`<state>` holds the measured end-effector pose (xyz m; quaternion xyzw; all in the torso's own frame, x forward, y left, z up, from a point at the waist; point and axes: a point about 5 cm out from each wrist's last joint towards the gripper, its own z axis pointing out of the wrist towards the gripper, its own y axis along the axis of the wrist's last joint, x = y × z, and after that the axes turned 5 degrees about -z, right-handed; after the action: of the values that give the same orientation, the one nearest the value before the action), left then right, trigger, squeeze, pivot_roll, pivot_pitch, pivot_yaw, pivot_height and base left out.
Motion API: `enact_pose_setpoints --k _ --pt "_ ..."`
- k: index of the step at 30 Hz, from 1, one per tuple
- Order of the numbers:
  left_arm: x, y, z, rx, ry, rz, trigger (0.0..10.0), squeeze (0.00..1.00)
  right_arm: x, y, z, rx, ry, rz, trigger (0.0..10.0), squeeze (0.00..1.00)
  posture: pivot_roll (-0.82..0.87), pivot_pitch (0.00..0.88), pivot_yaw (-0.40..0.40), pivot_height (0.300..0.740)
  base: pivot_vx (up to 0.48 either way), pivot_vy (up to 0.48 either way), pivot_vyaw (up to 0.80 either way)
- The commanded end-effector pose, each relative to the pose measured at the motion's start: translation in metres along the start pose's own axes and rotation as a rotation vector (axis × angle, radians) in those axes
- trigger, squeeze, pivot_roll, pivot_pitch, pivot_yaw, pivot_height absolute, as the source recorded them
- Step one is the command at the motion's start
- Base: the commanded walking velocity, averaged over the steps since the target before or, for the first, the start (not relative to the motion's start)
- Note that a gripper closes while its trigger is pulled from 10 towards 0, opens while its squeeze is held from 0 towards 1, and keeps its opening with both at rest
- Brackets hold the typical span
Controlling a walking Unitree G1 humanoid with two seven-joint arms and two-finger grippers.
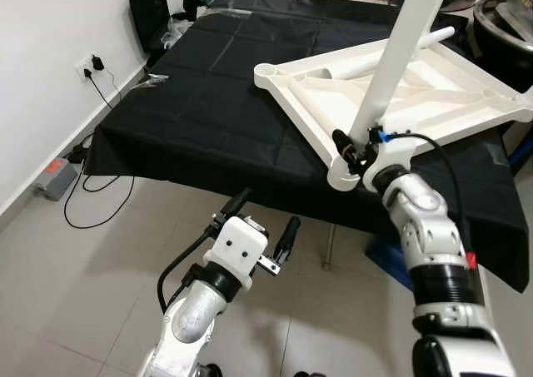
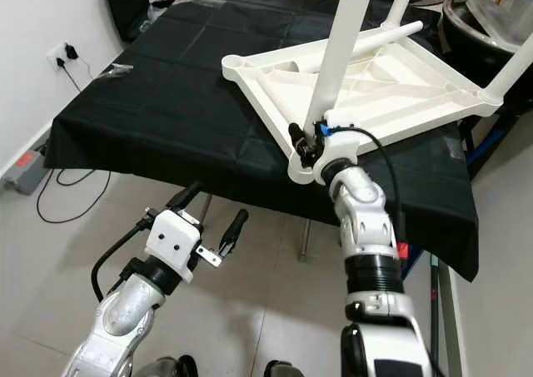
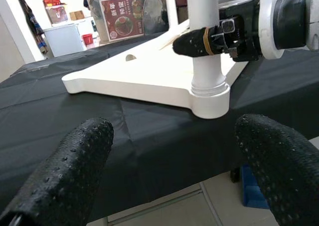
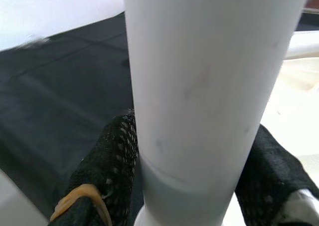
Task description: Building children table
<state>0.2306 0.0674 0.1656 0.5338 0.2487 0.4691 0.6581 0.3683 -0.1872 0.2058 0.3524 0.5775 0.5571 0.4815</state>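
Right gripper (image 2: 309, 148) is clamped around the white table leg (image 1: 398, 57) just above the corner socket of the upturned white tabletop (image 1: 420, 90), which lies on the black-draped table (image 1: 200, 102) at upper right of the frame. You should judge the leg stiff, light and smooth plastic, likely slippery; hold it low, near the socket, as shown. Your right forearm rises steeply from the lower right. Left gripper (image 1: 260, 227) hangs spread and empty at lower centre, below the table edge, pointing toward that same corner

Right pincer (image 2: 305, 146) clamps white leg (image 2: 340, 44) standing in upturned tabletop (image 2: 400, 81) corner; left pincer (image 2: 211, 220) hangs open
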Motion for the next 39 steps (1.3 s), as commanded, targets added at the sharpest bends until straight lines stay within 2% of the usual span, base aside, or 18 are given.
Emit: enact_pose_setpoints --k 1,11,16,17,18,19,22,25,28,30,31,32,33,34,35,37,38,39 --pt "-0.002 -0.003 -0.002 0.02 -0.004 -0.005 10.0 0.0 0.01 -0.002 0.008 0.005 0.1 -0.051 10.0 0.0 0.16 0.175 -0.057 0.74 0.0 0.0 0.0" --pt "-0.003 -0.003 -0.003 0.019 -0.005 -0.004 10.0 0.0 0.026 -0.001 0.031 0.01 0.291 -0.008 10.0 0.0 0.18 0.156 -0.066 0.74 0.0 0.0 0.0" --pt "-0.004 -0.003 -0.004 0.02 -0.005 -0.004 10.0 0.0 0.026 0.0 0.037 0.011 0.276 0.011 10.0 0.0 0.18 0.153 -0.065 0.74 0.0 0.0 0.0" --pt "-0.004 -0.003 -0.004 0.021 -0.005 -0.005 10.0 0.0 0.025 0.0 0.038 0.008 0.263 0.005 6.4 0.0 0.18 0.152 -0.068 0.74 0.0 0.0 0.0" --pt "-0.004 -0.003 -0.004 0.021 -0.005 -0.005 10.0 0.0 0.025 0.0 0.038 0.008 0.263 0.005 6.4 0.0 0.18 0.152 -0.068 0.74 0.0 0.0 0.0" --pt "-0.004 -0.003 -0.004 0.021 -0.005 -0.005 10.0 0.0 0.023 -0.001 0.039 0.013 0.236 -0.007 0.0 0.0 0.18 0.152 -0.068 0.74 0.0 0.0 0.0" --pt "-0.004 -0.003 -0.004 0.022 -0.005 -0.006 10.0 0.0 0.021 -0.005 0.038 0.019 0.203 -0.009 0.0 0.0 0.18 0.149 -0.069 0.74 0.0 0.0 0.0" --pt "-0.004 -0.003 -0.004 0.021 -0.005 -0.006 10.0 0.0 0.005 -0.012 0.034 0.058 0.021 -0.046 0.0 0.0 0.18 0.156 -0.073 0.74 0.0 0.0 0.0" --pt "-0.004 -0.003 -0.004 0.021 -0.005 -0.006 10.0 0.0 0.005 -0.012 0.034 0.058 0.021 -0.046 0.0 0.0 0.18 0.156 -0.073 0.74 0.0 0.0 0.0" --pt "-0.004 -0.003 -0.004 0.021 -0.004 -0.006 10.0 0.0 -0.007 -0.018 0.03 0.091 -0.127 -0.049 0.0 0.0 0.17 0.159 -0.07 0.74 0.0 0.0 0.0" --pt "-0.004 -0.003 -0.003 0.021 -0.006 -0.006 10.0 0.0 -0.021 -0.026 0.02 0.125 -0.329 -0.022 0.0 0.0 0.17 0.162 -0.066 0.74 0.0 0.0 0.0" --pt "-0.004 -0.003 -0.003 0.021 -0.006 -0.006 10.0 0.0 -0.021 -0.026 0.02 0.125 -0.329 -0.022 0.0 0.0 0.17 0.162 -0.066 0.74 0.0 0.0 0.0" --pt "-0.003 -0.003 -0.003 0.021 -0.007 -0.006 10.0 0.0 -0.031 -0.033 0.007 0.15 -0.527 0.02 0.0 0.0 0.16 0.164 -0.061 0.74 0.0 0.0 0.0" --pt "-0.003 -0.003 -0.003 0.021 -0.007 -0.006 10.0 0.0 -0.031 -0.033 0.007 0.15 -0.527 0.02 0.0 0.0 0.16 0.164 -0.061 0.74 0.0 0.0 0.0" --pt "-0.003 -0.003 -0.002 0.023 -0.008 -0.003 10.0 0.0 -0.035 -0.038 -0.007 0.171 -0.684 0.072 0.0 0.0 0.16 0.163 -0.062 0.74 0.0 0.0 0.0" --pt "-0.003 -0.003 -0.002 0.023 -0.008 -0.003 10.0 0.0 -0.035 -0.038 -0.007 0.171 -0.684 0.072 0.0 0.0 0.16 0.163 -0.062 0.74 0.0 0.0 0.0" --pt "-0.002 -0.003 -0.002 0.025 -0.007 0.001 10.0 0.0 -0.028 -0.037 -0.026 0.186 -0.883 0.121 0.0 0.0 0.16 0.167 -0.06 0.74 0.0 0.0 0.0" --pt "-0.002 -0.004 -0.002 0.025 -0.007 0.002 10.0 0.0 -0.018 -0.036 -0.031 0.194 -0.924 0.15 0.0 0.0 0.16 0.167 -0.06 0.74 0.0 0.0 0.0"
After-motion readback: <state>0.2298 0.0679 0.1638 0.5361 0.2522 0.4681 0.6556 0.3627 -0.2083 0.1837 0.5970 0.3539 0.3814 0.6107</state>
